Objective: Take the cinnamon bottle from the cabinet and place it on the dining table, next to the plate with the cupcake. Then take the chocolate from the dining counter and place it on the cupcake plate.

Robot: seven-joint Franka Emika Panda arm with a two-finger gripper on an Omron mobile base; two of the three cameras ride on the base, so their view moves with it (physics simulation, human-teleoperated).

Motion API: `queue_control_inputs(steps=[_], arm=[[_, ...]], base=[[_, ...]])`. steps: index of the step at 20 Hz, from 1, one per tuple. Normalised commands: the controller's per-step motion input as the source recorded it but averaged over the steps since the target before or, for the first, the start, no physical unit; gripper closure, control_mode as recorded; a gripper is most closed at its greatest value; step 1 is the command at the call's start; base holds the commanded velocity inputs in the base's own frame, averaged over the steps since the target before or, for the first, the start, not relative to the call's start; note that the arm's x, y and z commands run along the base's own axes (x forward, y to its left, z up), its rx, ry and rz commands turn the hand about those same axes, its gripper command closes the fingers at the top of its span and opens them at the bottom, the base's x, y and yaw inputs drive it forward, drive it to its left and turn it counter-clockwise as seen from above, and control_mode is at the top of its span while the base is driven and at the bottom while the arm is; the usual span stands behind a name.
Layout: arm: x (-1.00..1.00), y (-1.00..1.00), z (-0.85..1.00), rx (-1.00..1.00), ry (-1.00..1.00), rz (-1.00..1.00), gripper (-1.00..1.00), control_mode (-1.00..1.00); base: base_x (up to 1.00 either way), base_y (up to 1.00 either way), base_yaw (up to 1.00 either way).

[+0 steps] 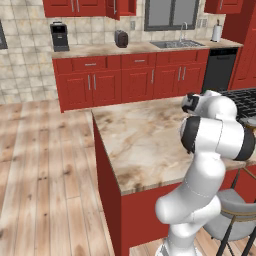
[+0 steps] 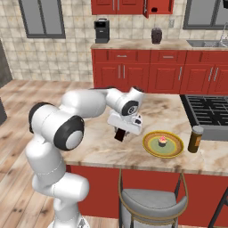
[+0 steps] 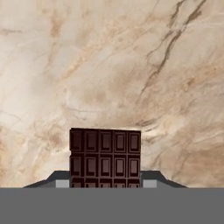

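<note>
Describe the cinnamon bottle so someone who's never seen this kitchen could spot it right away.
Start at the big island, the dining table with the beige veined marble top and red base. Near its front edge sits the yellow-rimmed plate carrying a pink cupcake; the cinnamon bottle stands upright just beside it, toward the black stovetop. It is the only small brown cylinder there, with a grey cap.

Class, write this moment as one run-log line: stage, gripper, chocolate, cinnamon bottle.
stage: carrying chocolate | gripper: shut on chocolate, above dining table | plate: holds cupcake | cinnamon bottle: upright beside plate
</note>
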Motion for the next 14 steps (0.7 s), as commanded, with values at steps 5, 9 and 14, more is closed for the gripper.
queue_control_inputs(steps=[5, 9, 14], arm=[[0.01, -0.44, 0.0, -0.05, 0.0, -0.14, 1.0, -1.0], [0.04, -0.42, 0.0, -0.12, 0.0, -0.15, 1.0, -1.0], [0.0, -0.32, -0.04, -0.17, 0.0, -0.11, 1.0, -1.0]], base=[[0.0, 0.0, 0.0], [0.0, 0.0, 0.0], [0.0, 0.0, 0.0]])
